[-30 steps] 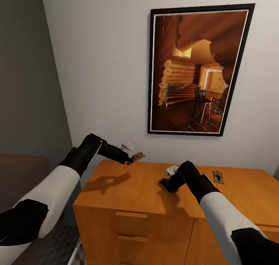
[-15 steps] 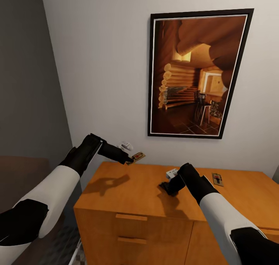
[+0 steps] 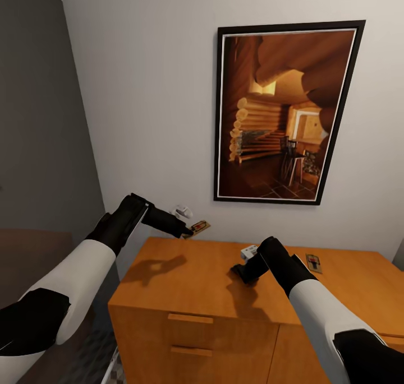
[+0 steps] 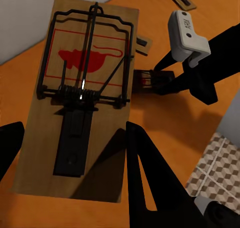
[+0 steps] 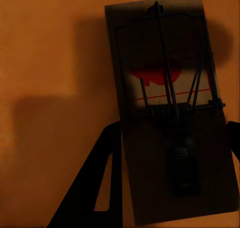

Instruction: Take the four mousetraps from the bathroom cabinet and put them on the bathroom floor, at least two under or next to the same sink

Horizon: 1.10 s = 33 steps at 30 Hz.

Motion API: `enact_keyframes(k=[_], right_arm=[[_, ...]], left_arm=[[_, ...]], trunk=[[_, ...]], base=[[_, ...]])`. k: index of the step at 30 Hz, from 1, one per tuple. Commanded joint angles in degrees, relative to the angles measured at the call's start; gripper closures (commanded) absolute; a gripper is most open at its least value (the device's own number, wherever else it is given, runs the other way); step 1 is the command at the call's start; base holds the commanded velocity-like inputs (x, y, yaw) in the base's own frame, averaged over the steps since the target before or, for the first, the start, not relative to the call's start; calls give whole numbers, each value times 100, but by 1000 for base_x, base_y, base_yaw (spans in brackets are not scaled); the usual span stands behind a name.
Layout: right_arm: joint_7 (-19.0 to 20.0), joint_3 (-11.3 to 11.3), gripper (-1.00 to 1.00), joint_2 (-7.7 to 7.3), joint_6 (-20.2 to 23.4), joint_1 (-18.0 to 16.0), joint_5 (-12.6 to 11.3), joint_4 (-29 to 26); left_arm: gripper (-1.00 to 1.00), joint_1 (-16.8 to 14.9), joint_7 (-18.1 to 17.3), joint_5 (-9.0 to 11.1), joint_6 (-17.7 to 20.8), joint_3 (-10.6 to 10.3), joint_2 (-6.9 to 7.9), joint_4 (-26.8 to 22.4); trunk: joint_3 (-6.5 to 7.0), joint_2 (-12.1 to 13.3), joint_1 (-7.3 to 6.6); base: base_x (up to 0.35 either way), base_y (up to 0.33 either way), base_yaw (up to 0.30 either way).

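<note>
The right gripper (image 3: pixel 240 272) hides its mousetrap (image 5: pixel 170 108) from overhead; the cabinet (image 3: pixel 185 272) runs off at four o'clock.

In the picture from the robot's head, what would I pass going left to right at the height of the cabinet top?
Left gripper holding a mousetrap above the cabinet's left end → right gripper low over the cabinet top → another mousetrap lying flat on the top, further right.
</note>
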Motion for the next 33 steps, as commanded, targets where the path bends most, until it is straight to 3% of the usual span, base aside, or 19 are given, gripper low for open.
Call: enact_keyframes(k=[1,18,33], right_arm=[[56,4,100,0,17,-5,50,-7],[61,5,100,3,17,3,42,-7],[64,1,100,-3,17,3,39,-7]], left_arm=[[100,-4,-38,-59,12,-5,3,-8],[100,0,-24,-70,4,-23,3,33],[100,0,-7,-76,3,-23,4,42]], trunk=[[10,36,-22],[316,718,-395],[701,1319,-725]], base=[[0,0,0],[0,0,0],[0,0,0]])
